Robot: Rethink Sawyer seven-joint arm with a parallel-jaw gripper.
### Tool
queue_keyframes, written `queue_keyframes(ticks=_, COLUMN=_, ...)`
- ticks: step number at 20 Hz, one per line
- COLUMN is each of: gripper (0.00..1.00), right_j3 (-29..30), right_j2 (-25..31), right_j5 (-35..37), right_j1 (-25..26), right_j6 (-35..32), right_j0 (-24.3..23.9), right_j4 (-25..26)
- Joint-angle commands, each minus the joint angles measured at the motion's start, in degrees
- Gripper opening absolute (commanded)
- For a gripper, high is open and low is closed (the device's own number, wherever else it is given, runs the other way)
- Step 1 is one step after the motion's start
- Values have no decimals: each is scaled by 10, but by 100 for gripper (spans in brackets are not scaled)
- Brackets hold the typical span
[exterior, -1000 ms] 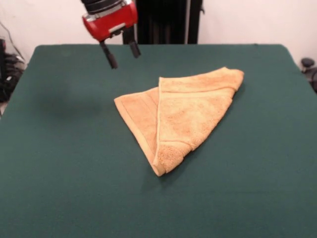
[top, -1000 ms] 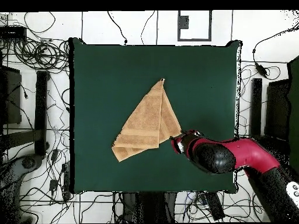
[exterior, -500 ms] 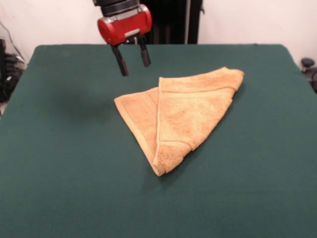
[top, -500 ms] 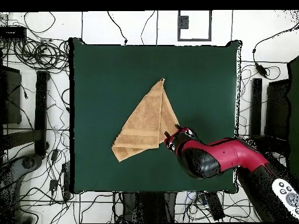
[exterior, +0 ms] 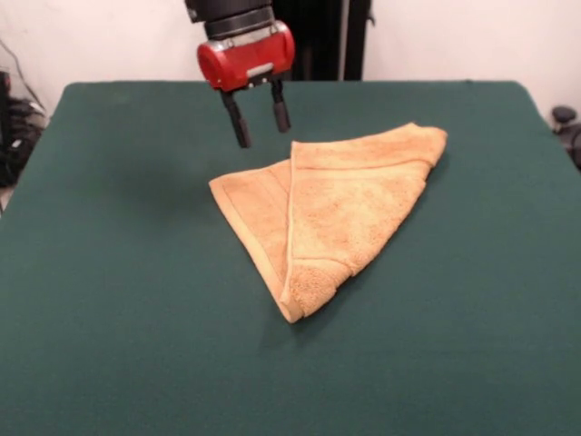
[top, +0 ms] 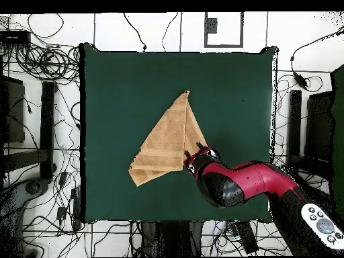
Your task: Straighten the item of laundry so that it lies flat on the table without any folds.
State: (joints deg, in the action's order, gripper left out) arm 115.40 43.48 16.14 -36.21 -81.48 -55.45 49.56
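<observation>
Presently the orange-tan hand towel [exterior: 336, 213] is lying folded on the green table [exterior: 118, 300], unfolding not begun, while the gripper [exterior: 259, 123] is hovering with fingers apart.

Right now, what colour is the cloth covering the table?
Dark green, plain with no pattern; the table shows it best in the front view.

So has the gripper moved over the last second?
Yes. In the front view the gripper has shifted rightward and lower, approaching the folded towel, which lies unmoved on the table.
</observation>
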Motion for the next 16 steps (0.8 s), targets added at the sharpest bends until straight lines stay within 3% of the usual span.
queue_keyframes(ticks=1, gripper=100, right_j3=37, right_j2=-44, right_j5=-19, right_j1=66, right_j6=-114, right_j0=34, right_j4=-39)
queue_keyframes(ticks=7, gripper=100, right_j3=38, right_j2=-52, right_j5=-38, right_j1=94, right_j6=-110, right_j0=40, right_j4=-56)
queue_keyframes(ticks=16, gripper=100, right_j3=40, right_j2=-103, right_j5=-116, right_j1=102, right_j6=-149, right_j0=103, right_j4=-72)
